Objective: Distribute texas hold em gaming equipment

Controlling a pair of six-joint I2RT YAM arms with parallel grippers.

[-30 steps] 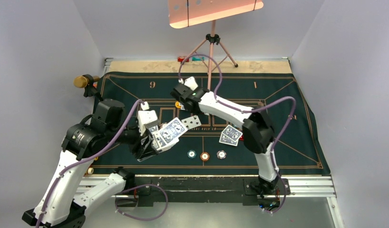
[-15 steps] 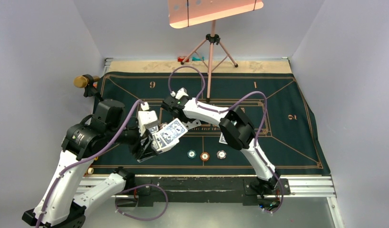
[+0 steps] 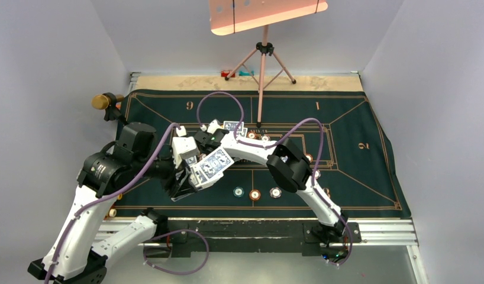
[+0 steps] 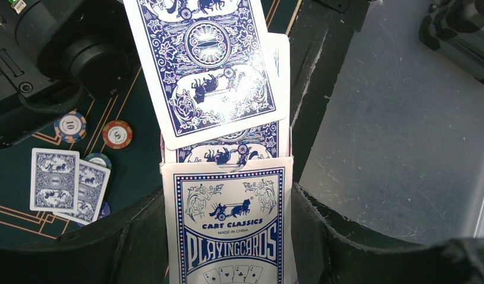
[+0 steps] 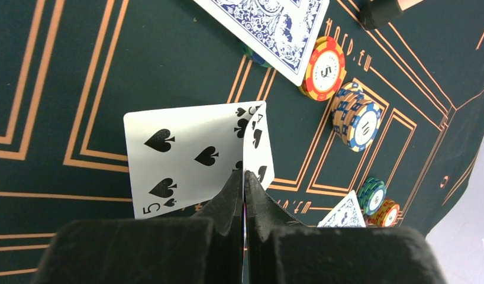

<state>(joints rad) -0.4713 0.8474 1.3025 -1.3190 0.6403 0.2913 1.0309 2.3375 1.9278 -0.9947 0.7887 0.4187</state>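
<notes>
Change: right claw (image 5: 244, 177), clenched on apparently two white spade-faced playing cards (image 5: 180, 157), is now near the blue-and-white cardboard card box (image 4: 228, 236) clamped in left claw (image 3: 181, 184), no longer farther behind it; dealing continues.

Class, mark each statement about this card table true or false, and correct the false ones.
1. The left gripper holds a card box. True.
2. The cards sticking out of the card box show their faces. False: they show their blue backs.
3. The right gripper is open and empty. False: it is shut on two cards that show spades.
4. Three chips lie in a row on the green mat near the arms' bases. True.
</notes>
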